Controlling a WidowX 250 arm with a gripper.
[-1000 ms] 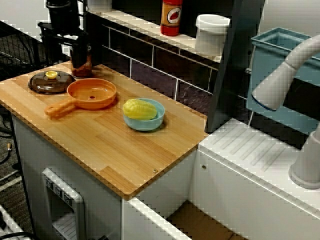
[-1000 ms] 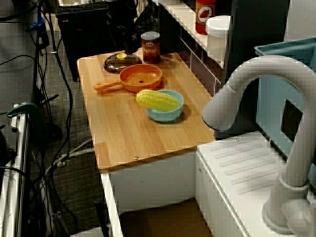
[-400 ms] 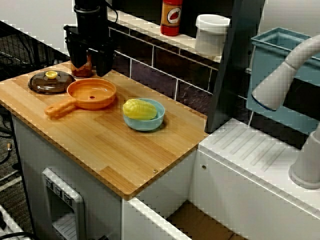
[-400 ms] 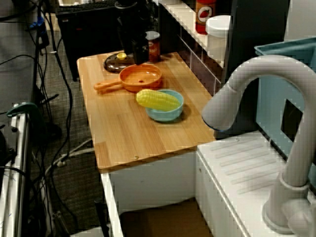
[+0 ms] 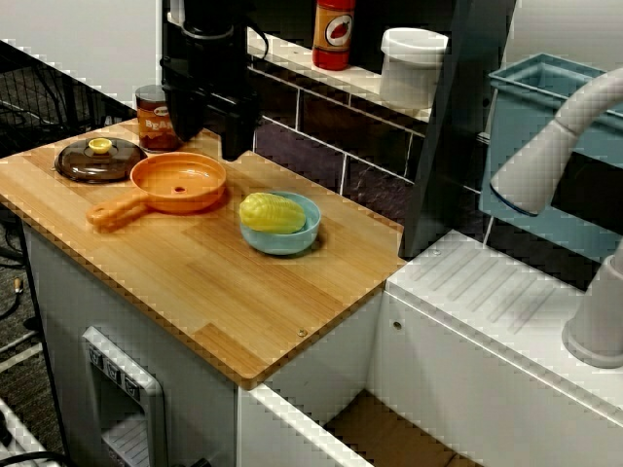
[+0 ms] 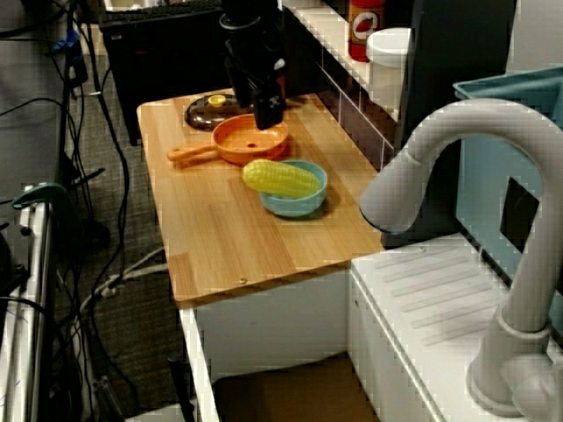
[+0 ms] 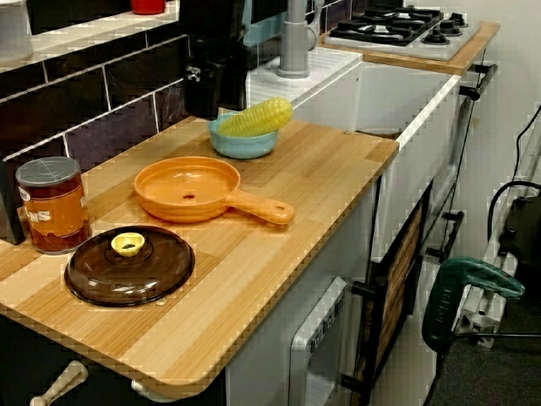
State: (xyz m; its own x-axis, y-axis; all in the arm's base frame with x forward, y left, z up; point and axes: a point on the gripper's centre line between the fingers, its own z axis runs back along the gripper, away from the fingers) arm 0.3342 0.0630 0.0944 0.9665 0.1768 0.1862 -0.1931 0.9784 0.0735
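In the front view my black gripper [image 5: 209, 146] hangs open and empty just above the back rim of the orange pan [image 5: 178, 181], close to the tiled wall. A brown can [image 5: 153, 115] stands upright to its left, apart from the fingers. In the view along the counter the gripper [image 6: 266, 110] hides the can and sits over the far edge of the pan [image 6: 251, 138]. A dark lid with a yellow knob [image 5: 97, 159] lies left of the pan. A blue bowl [image 5: 296, 239] holding a corn cob [image 5: 271, 212] sits to the right.
A red bottle [image 5: 333, 34] and a white tub [image 5: 412, 66] stand on the ledge above the tiles. A dark post [image 5: 453, 117] closes the counter's right end, with the sink's drainboard [image 5: 487, 282], grey faucet [image 5: 555, 146] and blue bin [image 5: 545, 88] beyond it.
The gripper has moved right, from around the can to behind the pan. The can stays where it was and now mostly shows in the front view.
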